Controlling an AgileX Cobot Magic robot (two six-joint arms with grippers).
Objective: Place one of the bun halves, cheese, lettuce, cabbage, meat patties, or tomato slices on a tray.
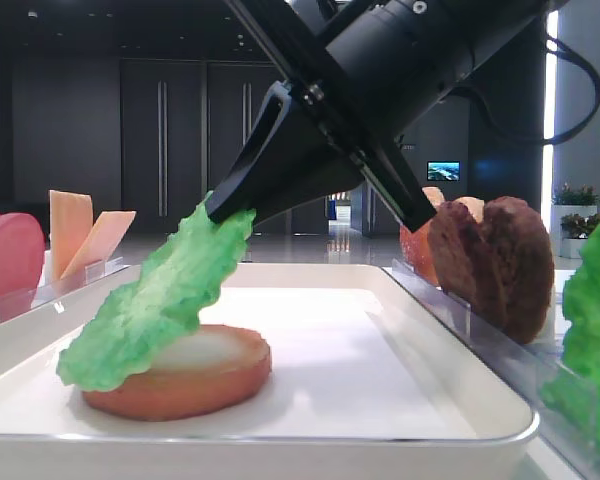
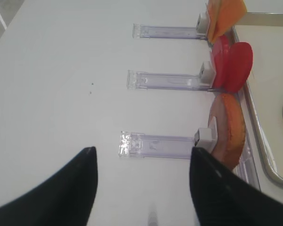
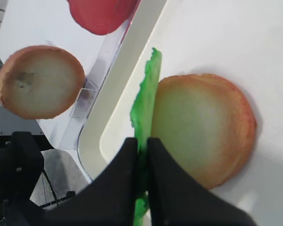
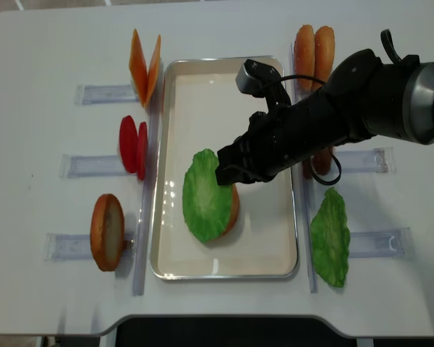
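Observation:
The green ruffled lettuce [image 4: 205,194] hangs tilted from my right gripper [image 4: 224,172], which is shut on its upper edge. The leaf's lower part drapes over a bun half [image 4: 233,210] that lies flat on the white tray [image 4: 267,246]. The low exterior view shows the lettuce [image 1: 160,300] sloping down from the gripper [image 1: 225,212] onto the bun half [image 1: 195,375]. In the right wrist view the leaf [image 3: 146,99] is pinched edge-on between the black fingers. My left gripper [image 2: 142,150] is open over bare table, left of the tray, holding nothing.
Left of the tray, clear holders carry cheese [image 4: 143,66], tomato slices [image 4: 132,144] and another bun half [image 4: 106,231]. On the right stand two more bun halves [image 4: 315,47], meat patties [image 1: 500,265] and a second lettuce leaf [image 4: 330,237].

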